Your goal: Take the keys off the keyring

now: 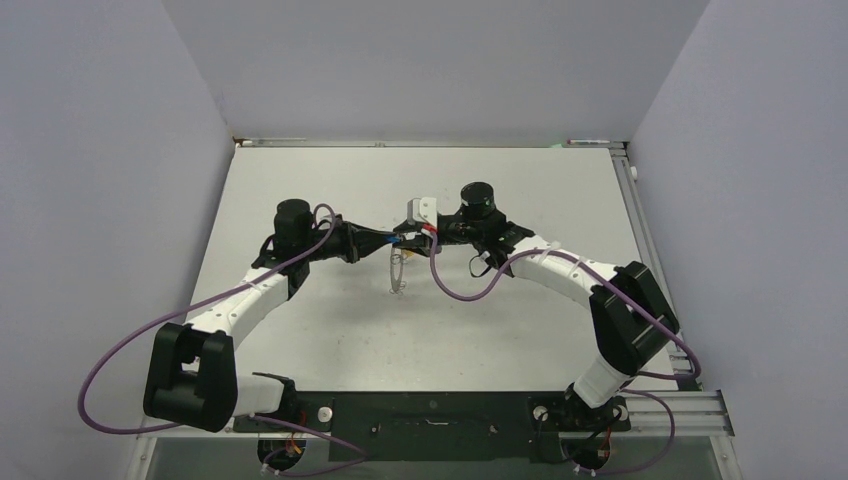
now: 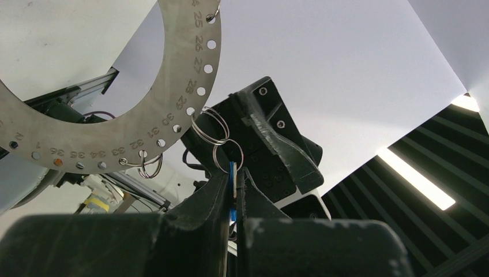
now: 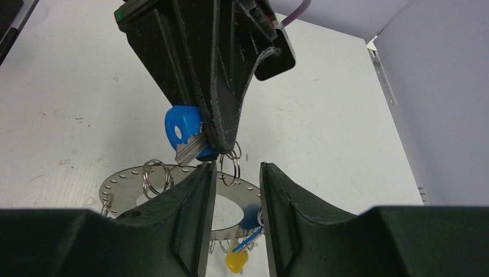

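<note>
Just above the hanging keyring [image 3: 121,186], the left jaws pinch a blue key [image 3: 180,128], while the right jaws, close beside it, stand apart, holding nothing.

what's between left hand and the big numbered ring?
Linked silver wire split rings, joining the flat numbered metal ring to the blue-tagged key in the left hand; left wrist view.

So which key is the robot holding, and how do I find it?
Over the middle of the table hangs a big flat ring with numbered holes. Right by it, the left gripper pinches one key. That key has a blue tag and sits squeezed between the fingers, while the yellow tag hangs loose from the ring.
</note>
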Controlling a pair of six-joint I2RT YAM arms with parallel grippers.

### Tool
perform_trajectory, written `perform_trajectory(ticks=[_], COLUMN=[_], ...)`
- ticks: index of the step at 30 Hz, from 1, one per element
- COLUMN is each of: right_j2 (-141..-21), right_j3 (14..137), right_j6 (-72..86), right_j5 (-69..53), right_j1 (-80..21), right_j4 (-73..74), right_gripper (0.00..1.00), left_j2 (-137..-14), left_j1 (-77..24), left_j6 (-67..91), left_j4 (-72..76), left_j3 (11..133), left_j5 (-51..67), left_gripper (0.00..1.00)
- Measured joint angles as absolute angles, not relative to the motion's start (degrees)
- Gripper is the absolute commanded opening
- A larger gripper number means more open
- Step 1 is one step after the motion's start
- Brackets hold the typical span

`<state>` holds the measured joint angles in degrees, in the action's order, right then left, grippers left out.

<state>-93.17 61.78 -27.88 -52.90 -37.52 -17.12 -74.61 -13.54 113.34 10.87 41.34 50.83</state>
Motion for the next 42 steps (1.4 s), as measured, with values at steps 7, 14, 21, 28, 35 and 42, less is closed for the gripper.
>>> perform_trajectory(ticks=[7, 14, 21, 28, 35, 42], right_j2=[-93.6, -93.6, -93.4, -92.9, -91.3, -90.4], right_j3=[62.5, 62.6, 61.4, 59.1, 57.7, 55.5], right_j6=[-29.8, -28.2, -21.7, -16.8, -15.8, -17.7], right_j5=[-53.0, -52.0, -50.2, -49.3, -50.2, -50.9], right_j1=[-38.0, -38.0, -37.8, -36.7, -35.4, -35.4], right_j4=[-14.7, -15.1, -21.4, -25.9, -27.1, -27.0], right_gripper=[0.07, 0.05, 0.05, 0.05, 0.05, 0.05], left_j2=[-74.6, -74.6, -74.6, -74.6, -74.8, -75.4], left_j1=[-13.6, -13.6, -12.6, -12.4, -12.2, -12.2], left_j6=[113.3, 113.3, 112.4, 111.8, 111.8, 111.8], left_j4=[10.8, 10.7, 10.0, 9.6, 9.6, 9.6], left_j3=[41.3, 41.3, 41.3, 41.3, 41.3, 41.3], left_j5=[50.9, 51.2, 51.2, 51.2, 50.6, 50.8], left_gripper=[0.0, 0.0, 0.0, 0.0, 0.0, 0.0])
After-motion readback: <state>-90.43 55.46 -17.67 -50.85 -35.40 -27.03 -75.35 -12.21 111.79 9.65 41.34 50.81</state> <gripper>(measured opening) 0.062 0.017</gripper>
